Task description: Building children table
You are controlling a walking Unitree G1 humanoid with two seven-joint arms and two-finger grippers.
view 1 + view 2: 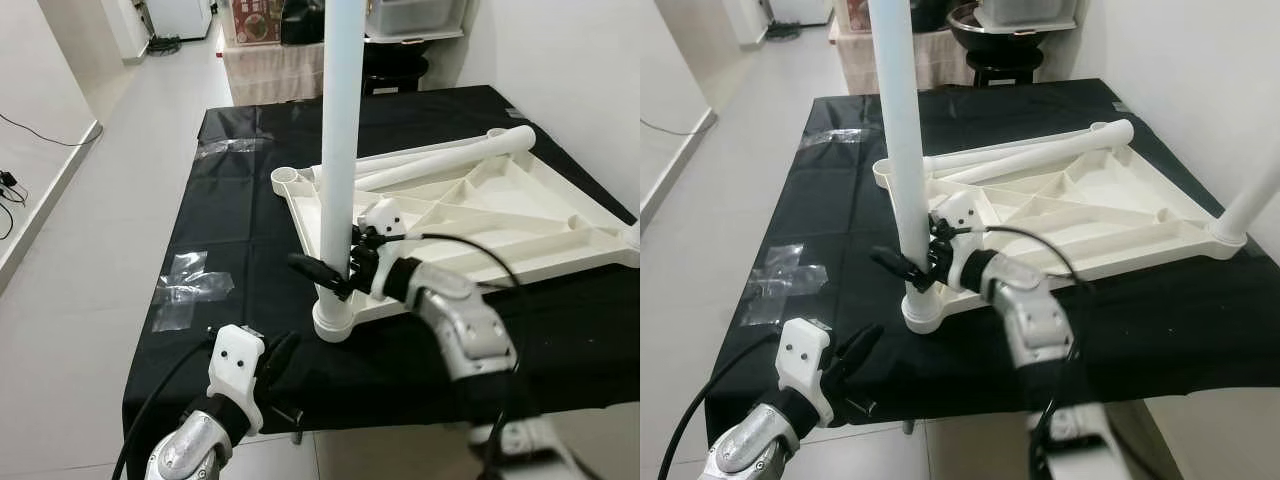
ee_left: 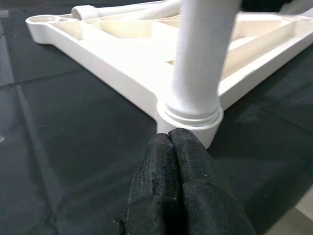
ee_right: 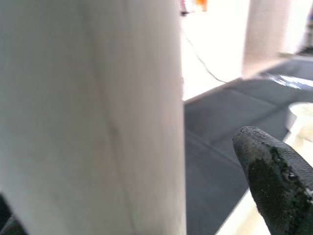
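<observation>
The black-covered table is carrying the white tabletop, which is being kept upside down at its right side so the corner sockets face up. An upright leg is standing in the near-left corner socket (seemingly being seated). The right gripper is being held open around that leg just above the socket. The left gripper, fingers pressed together and empty, is being held near the table's front edge, just before the socket.
</observation>
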